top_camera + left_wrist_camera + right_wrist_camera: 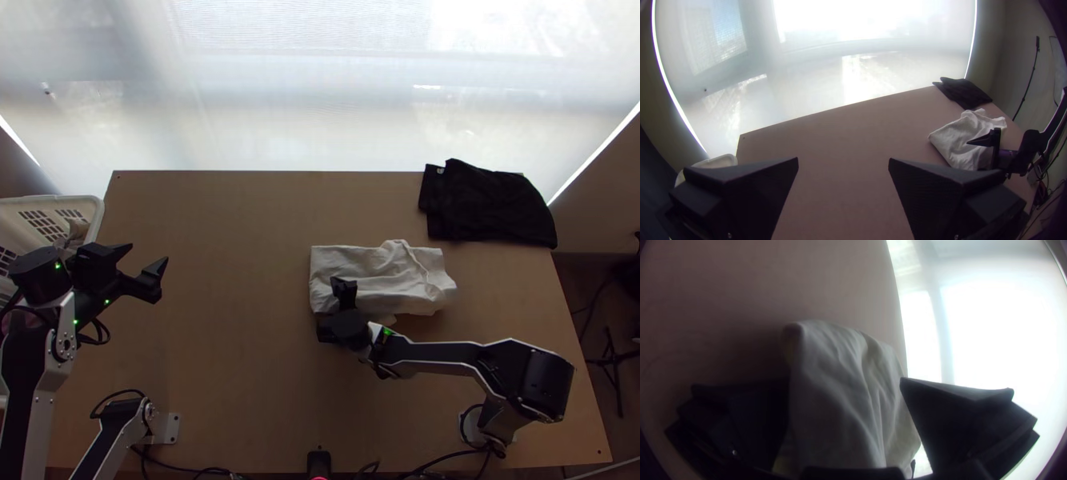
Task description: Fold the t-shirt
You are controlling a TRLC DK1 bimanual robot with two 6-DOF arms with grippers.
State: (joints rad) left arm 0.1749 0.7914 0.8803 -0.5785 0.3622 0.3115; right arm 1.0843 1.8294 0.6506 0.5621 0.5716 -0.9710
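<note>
T-shirt (400, 284): white, just right of centre in the top view; we see it gathered into a compact, roughly oblong bundle, its left edge fairly straight, its right end uneven.
Done: we judge most of the folding complete, since no sleeve or body panel lies spread out; we cannot count the layers.
Left to do: a loose ridge stands along the upper edge, and a small flap pokes out at the lower edge, so we probably need another fold or a tidy-up, then some flattening.
Right gripper (844, 384): at the bundle's lower left in the top view; we see its jaws parted, with white fabric lying between them in the right wrist view but no clear pinch.
Left gripper (147, 254): at the left of the top view, well apart from the shirt; its jaws are wide apart and we have nothing in them.
Black cloth (488, 204): folded flat at the table's upper right corner.
Basket (99, 214): white, at the left edge of the top view.
</note>
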